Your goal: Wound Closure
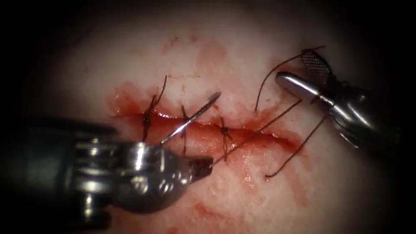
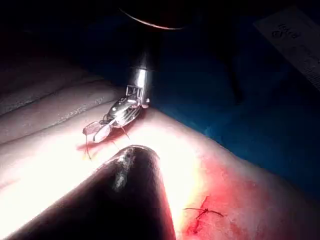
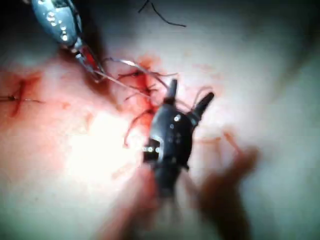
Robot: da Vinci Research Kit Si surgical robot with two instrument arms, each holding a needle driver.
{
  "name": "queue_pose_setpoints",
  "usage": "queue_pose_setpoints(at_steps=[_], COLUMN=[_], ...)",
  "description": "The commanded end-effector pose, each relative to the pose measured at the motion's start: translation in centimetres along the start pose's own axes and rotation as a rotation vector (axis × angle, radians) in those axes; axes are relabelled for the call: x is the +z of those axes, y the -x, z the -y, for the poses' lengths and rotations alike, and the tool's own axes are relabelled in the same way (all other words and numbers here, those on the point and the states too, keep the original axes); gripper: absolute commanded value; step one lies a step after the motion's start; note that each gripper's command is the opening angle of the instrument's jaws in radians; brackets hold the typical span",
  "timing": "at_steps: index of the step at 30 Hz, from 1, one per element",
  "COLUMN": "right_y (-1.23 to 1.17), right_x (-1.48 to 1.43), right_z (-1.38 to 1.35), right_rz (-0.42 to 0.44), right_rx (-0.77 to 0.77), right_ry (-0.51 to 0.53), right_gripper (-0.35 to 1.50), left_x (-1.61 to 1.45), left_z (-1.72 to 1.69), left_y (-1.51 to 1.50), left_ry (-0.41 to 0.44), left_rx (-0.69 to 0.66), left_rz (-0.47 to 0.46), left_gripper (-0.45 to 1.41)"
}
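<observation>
A: Needle location?
B: The needle (image 1: pixel 193 117) lies above the cut (image 1: pixel 242 132), free of the tissue (image 1: pixel 242 65), its point up and right. The left gripper (image 1: pixel 203 167) is clamped on its trailing end, where the thread (image 1: pixel 260 130) attaches.
A: Thread path?
B: It runs right across the cut toward the right gripper (image 1: pixel 303 71).
A: Right gripper state?
B: Jaws apart, holding nothing, far right of the three stitches (image 1: pixel 184 125).
</observation>
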Motion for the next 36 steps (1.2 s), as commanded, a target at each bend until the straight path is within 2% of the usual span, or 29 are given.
queue_pose_setpoints(at_steps=[1,5,6,7,8,9,15,19,22,28,36], right_y=[0.04,0.04,0.04,0.05,0.06,0.08,0.16,0.16,0.18,0.22,0.48], right_x=[0.11,0.22,0.23,0.24,0.25,0.25,0.26,0.17,0.09,-0.09,-0.33], right_z=[0.05,0.08,0.07,0.07,0.06,0.06,0.05,0.12,0.24,0.47,0.58], right_rz=[-0.005,-0.010,-0.010,-0.008,0.007,0.019,0.047,0.049,0.049,0.054,0.093], right_rx=[0.007,0.009,0.008,0.007,0.003,0.000,-0.017,-0.063,-0.105,-0.196,-0.228], right_ry=[-0.004,0.003,0.001,-0.010,-0.013,-0.018,-0.020,-0.029,-0.032,-0.043,-0.077], right_gripper=[0.71,0.66,0.49,0.24,-0.25,-0.35,-0.35,-0.35,-0.35,-0.35,-0.35], left_x=[0.07,0.08,0.08,0.08,0.09,0.09,0.09,0.08,0.07,0.11,0.47], left_z=[0.00,0.03,0.03,0.04,0.04,0.05,0.16,0.38,0.68,1.50,2.48], left_y=[-0.02,0.01,0.01,0.02,0.02,0.03,0.10,0.19,0.28,0.47,0.68], left_ry=[0.000,0.001,0.001,0.001,0.001,0.002,0.000,-0.003,-0.008,-0.031,-0.035], left_rx=[0.000,0.001,0.001,0.001,0.001,0.001,-0.003,-0.014,-0.031,-0.092,-0.148], left_rz=[-0.001,-0.002,-0.002,-0.002,-0.002,-0.002,-0.006,-0.007,-0.012,-0.023,-0.006], left_gripper=[-0.45,-0.45,-0.45,-0.45,-0.45,-0.45,-0.45,-0.45,-0.45,-0.45,-0.45])
